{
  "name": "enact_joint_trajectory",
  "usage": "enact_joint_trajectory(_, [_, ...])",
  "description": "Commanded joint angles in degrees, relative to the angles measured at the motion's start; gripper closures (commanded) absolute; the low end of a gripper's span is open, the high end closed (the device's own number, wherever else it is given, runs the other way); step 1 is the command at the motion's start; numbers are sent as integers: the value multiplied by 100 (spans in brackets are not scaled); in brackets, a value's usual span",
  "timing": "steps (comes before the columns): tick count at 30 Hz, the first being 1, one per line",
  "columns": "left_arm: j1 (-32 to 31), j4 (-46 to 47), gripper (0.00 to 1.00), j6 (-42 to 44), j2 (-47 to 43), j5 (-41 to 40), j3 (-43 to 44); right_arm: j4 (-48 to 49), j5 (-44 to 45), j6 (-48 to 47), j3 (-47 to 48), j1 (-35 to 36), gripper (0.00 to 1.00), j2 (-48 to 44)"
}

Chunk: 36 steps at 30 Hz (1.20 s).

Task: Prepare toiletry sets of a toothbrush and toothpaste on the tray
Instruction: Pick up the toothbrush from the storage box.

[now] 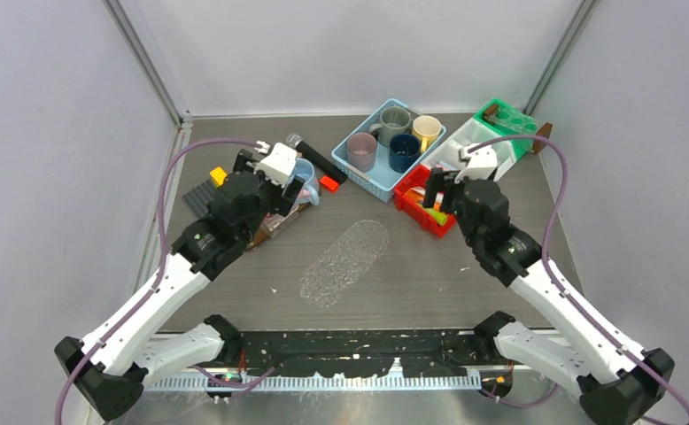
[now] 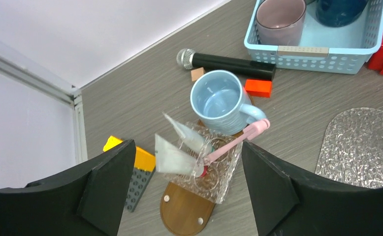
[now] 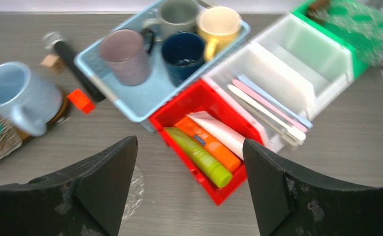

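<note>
My left gripper (image 2: 188, 147) hangs with its fingers spread wide, gripping nothing, over the clear, bumpy glass tray (image 2: 224, 184). On the tray a slim pink toothbrush (image 2: 234, 141) lies aslant. One end lies just beside the handle of the ridged light blue mug (image 2: 219, 101), and the other meets two soft white toothpaste tubes (image 2: 175, 160), whose flat crimped tails point away to the left. My right gripper (image 3: 189, 143), fingers equally apart and empty, hovers above the red plastic bin (image 3: 229, 194). There a green tube (image 3: 199, 157), an orange tube (image 3: 207, 142) and a white tube (image 3: 221, 132) lie side by side on one diagonal. Slim pastel toothbrushes (image 3: 268, 105) lie parallel in the neighbouring white bin (image 3: 278, 64).
</note>
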Motion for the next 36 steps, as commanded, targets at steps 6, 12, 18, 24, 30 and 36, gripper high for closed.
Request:
enact_joint_trajectory(6, [0,-515,16,-248,-942,-990,-303,-586,-1394,1521,519,-2450,15,682])
enact_joint_trajectory(12, [-3,-1209,14,-442,-941,-962,-274,-252,-2492,2321,419,-3926,15,1457])
enact_joint_trajectory(18, [-2,-1288,15,-865,-1210,-985,-411,987,-3719,3446,-157,-4955,19,2206])
enact_joint_trajectory(24, [27,-1021,14,-664,-1504,-841,-653,2321,-4201,4130,-606,-5353,24,2943])
enact_joint_trajectory(30, [46,-715,17,-578,-1633,-814,-866,2840,-4257,4380,-935,-5497,28,3330])
enact_joint_trajectory(36, [91,-683,17,-610,-1597,-738,-906,3363,-4395,4578,-1287,-5553,34,3560])
